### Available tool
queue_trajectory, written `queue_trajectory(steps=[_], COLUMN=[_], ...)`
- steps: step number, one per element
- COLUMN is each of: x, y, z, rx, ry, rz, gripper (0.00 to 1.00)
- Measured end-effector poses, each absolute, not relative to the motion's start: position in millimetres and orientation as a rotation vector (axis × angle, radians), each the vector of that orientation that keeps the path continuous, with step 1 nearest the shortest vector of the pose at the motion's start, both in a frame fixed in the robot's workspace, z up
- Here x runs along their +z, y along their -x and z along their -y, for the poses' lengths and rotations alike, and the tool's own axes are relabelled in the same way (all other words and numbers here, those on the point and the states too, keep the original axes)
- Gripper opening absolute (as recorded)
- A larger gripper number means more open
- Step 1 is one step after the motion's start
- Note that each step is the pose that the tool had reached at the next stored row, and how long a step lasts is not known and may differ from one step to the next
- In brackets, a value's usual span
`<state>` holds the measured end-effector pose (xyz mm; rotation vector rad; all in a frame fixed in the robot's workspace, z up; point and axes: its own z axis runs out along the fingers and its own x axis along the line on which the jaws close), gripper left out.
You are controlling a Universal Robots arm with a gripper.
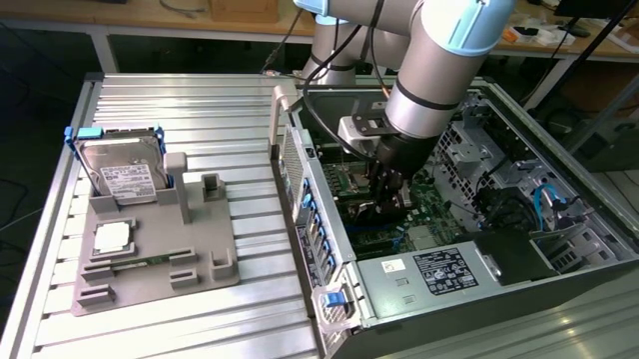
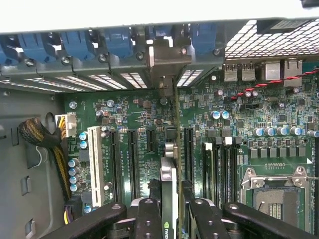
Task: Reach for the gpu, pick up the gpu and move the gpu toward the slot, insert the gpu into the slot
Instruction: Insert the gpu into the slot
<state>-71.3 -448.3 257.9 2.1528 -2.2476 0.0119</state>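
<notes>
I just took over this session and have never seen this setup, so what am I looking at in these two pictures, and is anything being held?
The exterior view looks at the workbench from off the arm. The grey jointed robot arm reaches down into an open computer case on the exterior view's right. Beside the case, on the ribbed metal table, a grey plastic holder tray carries a silver labelled hard drive with blue rails.

The wrist view comes from a camera on the arm, looking along its black gripper at the green motherboard. The gripper is shut on the gpu, a thin dark circuit card seen edge-on, with its silver metal bracket at the case's rear wall. The card stands over the motherboard's long connector strips; whether it is seated I cannot tell.
</notes>
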Motion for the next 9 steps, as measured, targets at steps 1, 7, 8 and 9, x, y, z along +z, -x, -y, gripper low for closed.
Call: queue_trajectory(steps=[1,7,8,9], x=[258.1,262.1,262.8,263.2], y=[71.3,71.3,71.3,71.3], z=[448.3,448.2,448.3,448.3], rx=[0.012,0.012,0.012,0.012], ry=[-2.153,-2.153,-2.153,-2.153], rz=[2.248,2.248,2.248,2.248], gripper=[0.27,0.27,0.27,0.27])
